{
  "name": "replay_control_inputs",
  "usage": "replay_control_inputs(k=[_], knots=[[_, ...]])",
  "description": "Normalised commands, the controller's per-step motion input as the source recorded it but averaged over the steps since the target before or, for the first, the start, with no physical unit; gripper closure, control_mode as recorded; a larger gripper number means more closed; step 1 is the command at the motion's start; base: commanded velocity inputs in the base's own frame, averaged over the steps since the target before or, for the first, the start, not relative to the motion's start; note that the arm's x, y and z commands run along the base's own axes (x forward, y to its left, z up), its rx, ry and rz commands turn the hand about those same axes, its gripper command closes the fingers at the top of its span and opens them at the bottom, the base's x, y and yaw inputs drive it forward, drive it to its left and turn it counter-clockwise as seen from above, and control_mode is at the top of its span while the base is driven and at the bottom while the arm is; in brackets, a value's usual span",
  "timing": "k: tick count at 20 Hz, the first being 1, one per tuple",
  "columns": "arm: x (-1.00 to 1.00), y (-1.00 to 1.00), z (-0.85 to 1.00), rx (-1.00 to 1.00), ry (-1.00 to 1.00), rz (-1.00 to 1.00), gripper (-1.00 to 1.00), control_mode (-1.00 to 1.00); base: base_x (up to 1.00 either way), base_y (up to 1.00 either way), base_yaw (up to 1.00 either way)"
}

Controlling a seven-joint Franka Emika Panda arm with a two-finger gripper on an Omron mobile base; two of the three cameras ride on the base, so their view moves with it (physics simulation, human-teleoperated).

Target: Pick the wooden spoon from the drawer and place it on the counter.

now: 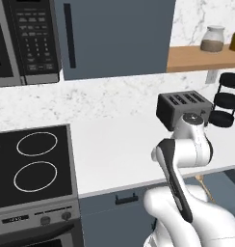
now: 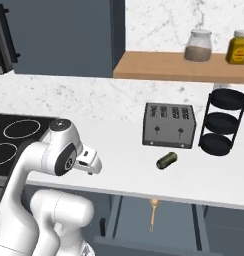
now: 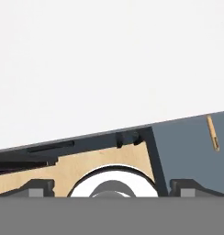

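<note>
While the drawer [image 2: 154, 220] stands pulled open under the front edge of the white tabletop [image 2: 124, 170], the wooden spoon [image 2: 153, 214] lies on its slate-blue floor, bowl toward the tabletop edge and handle pointing out toward the robot. From the hand camera the spoon [image 3: 213, 133] shows as a thin tan stick on the drawer floor [image 3: 192, 151], up and to the right of the jaws [image 3: 112, 193], well apart from them and untouched. Of the jaws, just the dark tips show at the bottom corners of that view, set wide, so they stand apart with nothing between them. Seen from the right base camera, the white hand [image 2: 89, 162] hangs over the near part of the tabletop, to the left of the open drawer and higher than the spoon. Farther back on the tabletop and off to the right of the jaws, a dark olive cylinder [image 2: 167, 160] lies on its side just in front of a grey toaster [image 2: 169, 125], with a black three-tier rack [image 2: 221, 122] beside the toaster. A black stovetop [image 1: 32, 161] sits to the left of the arm.
</note>
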Motion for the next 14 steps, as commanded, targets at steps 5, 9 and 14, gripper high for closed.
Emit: replay_control_inputs(k=[5,9,14], knots=[[0.00,0.00,0.00,0.00,0.00,0.00,-1.00,1.00,-0.39,0.32,-0.23],[0.00,0.00,0.00,0.00,0.00,0.00,-1.00,1.00,0.00,0.46,-0.29],[0.00,0.00,0.00,0.00,0.00,0.00,-1.00,1.00,0.20,0.23,-0.34]])
